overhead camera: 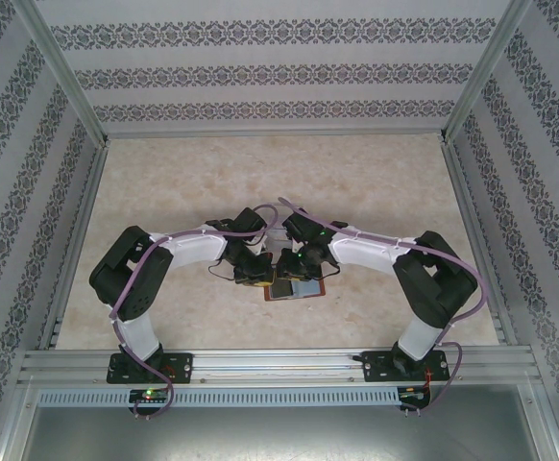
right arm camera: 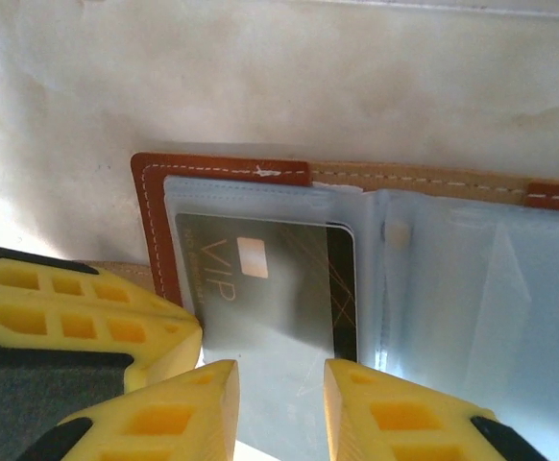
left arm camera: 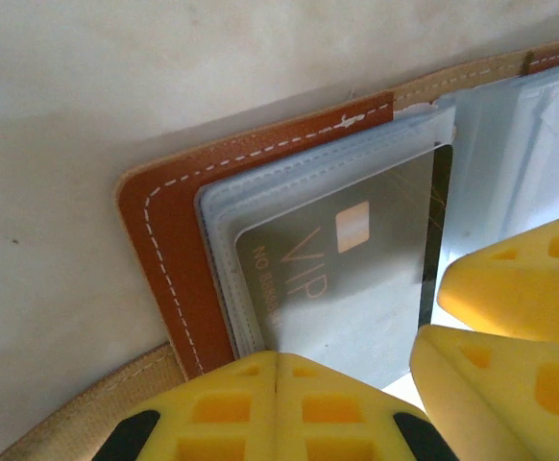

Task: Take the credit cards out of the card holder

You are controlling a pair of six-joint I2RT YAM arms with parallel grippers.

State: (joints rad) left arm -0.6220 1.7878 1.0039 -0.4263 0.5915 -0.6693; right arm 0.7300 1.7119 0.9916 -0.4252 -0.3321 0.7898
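Observation:
The reddish-brown card holder (overhead camera: 303,289) lies open on the table between the two arms, its bluish-grey sleeves (right arm camera: 452,288) facing up. A dark credit card (left arm camera: 347,259) printed "VIP" sits inside the left sleeve, its near end hidden under the fingers; the right wrist view has the same card (right arm camera: 260,279). My left gripper (left arm camera: 277,379) is shut, fingertips together at the near edge of that sleeve on the card holder (left arm camera: 164,230). My right gripper (right arm camera: 279,403) stands beside it with a gap between its fingers, straddling the sleeve's near edge over the card holder (right arm camera: 150,211).
A tan strap (left arm camera: 87,408) runs out from under the holder's cover. The left gripper's yellow fingers (right arm camera: 78,317) crowd the right gripper's left side. The pale table (overhead camera: 279,182) spreads beyond the holder, fenced by patterned walls and metal rails (overhead camera: 279,363).

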